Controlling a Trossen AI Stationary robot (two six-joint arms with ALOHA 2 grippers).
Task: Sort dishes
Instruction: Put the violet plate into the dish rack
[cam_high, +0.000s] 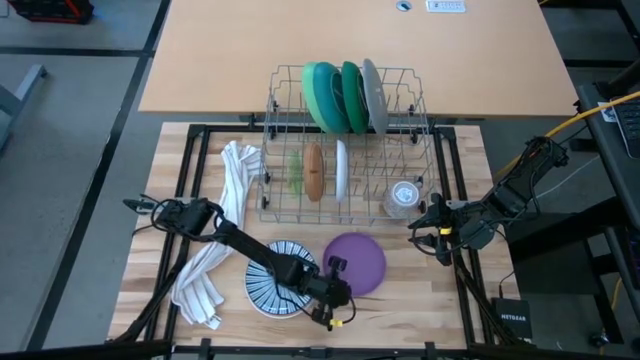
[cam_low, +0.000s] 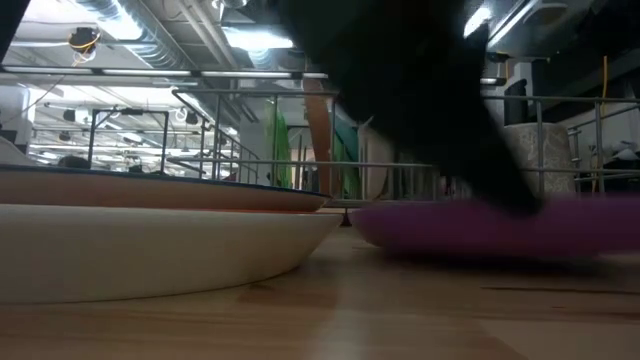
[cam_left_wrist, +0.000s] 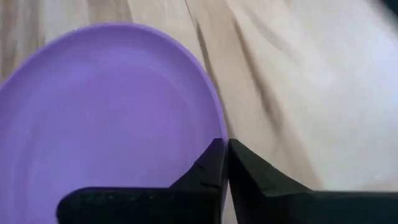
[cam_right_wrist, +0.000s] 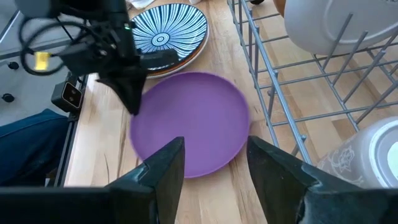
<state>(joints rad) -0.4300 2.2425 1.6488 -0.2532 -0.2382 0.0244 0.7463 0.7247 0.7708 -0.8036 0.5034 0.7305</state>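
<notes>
1. The purple plate (cam_high: 356, 263) lies flat on the wooden table (cam_high: 420, 300), in the lower centre of the high view, just right of the blue-and-white striped plate (cam_high: 275, 277) and in front of the dish rack (cam_high: 345, 150).
2. I judge this plate light, stiff and smooth, maybe plastic. It is thin and shallow, so the rim is the only good place to take it. A smooth rim can slip out when I tilt it.
3. My left gripper (cam_left_wrist: 225, 163) is closed on the plate's rim at its lower left edge; in the left wrist view both fingers pinch it.
4. My right gripper (cam_right_wrist: 213, 163) is open, waiting off to the right of the plate, near the rack's corner.
5. The rack already holds green, teal and grey dishes upright, so I think a free slot there fits it.
</notes>
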